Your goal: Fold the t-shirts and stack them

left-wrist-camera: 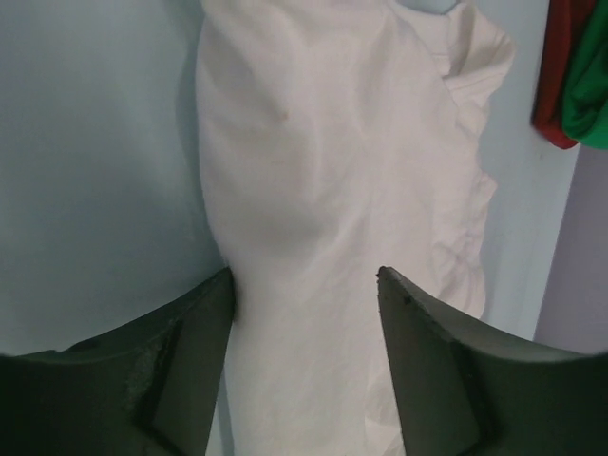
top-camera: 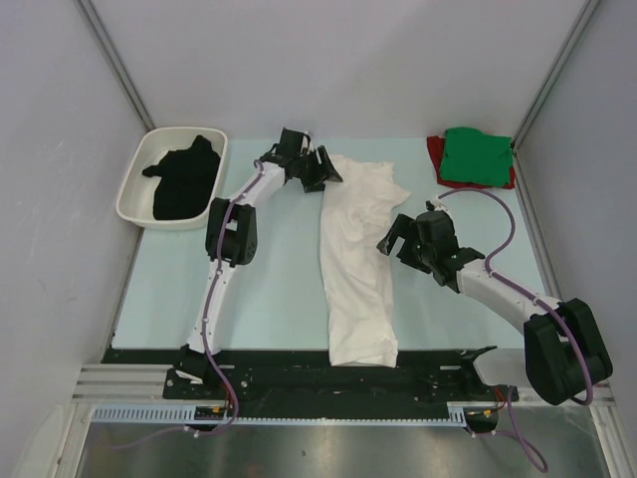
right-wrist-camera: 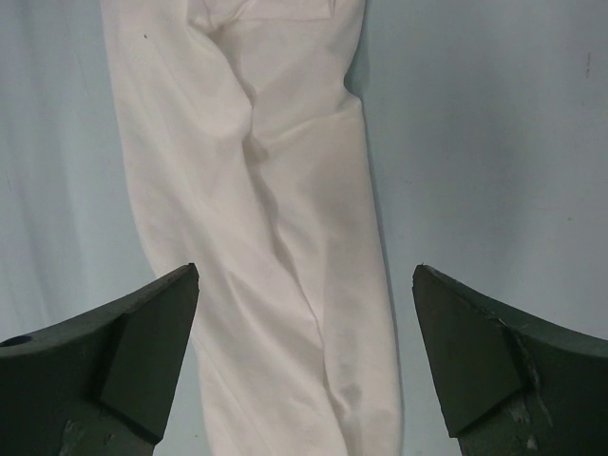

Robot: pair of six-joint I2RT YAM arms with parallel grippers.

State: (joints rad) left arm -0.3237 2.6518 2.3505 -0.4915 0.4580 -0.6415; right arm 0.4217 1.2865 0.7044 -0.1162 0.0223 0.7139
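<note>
Fingers of the left gripper are dark matte plastic wedges, set partway apart. White cloth fills the gap between them, not pinched; whether the tips press on it, cannot tell. The right gripper has its jaws spread wide and holds nothing. It hangs over the right edge of the same cloth, and its scuffed dark pads frame cloth and bare table.

The white t-shirt is soft, thin and wrinkled. It lies as a long narrow strip down the middle of the pale blue-green table, bunched and wider at the far end, with its near end at the table's front edge. The left gripper sits at its far left corner.

The green t-shirt is folded into a rough square in the far right corner. It lies on top of the red t-shirt, whose edges show at the left and front. The black t-shirt is crumpled inside the white rounded tray, smooth plastic, at far left.
</note>
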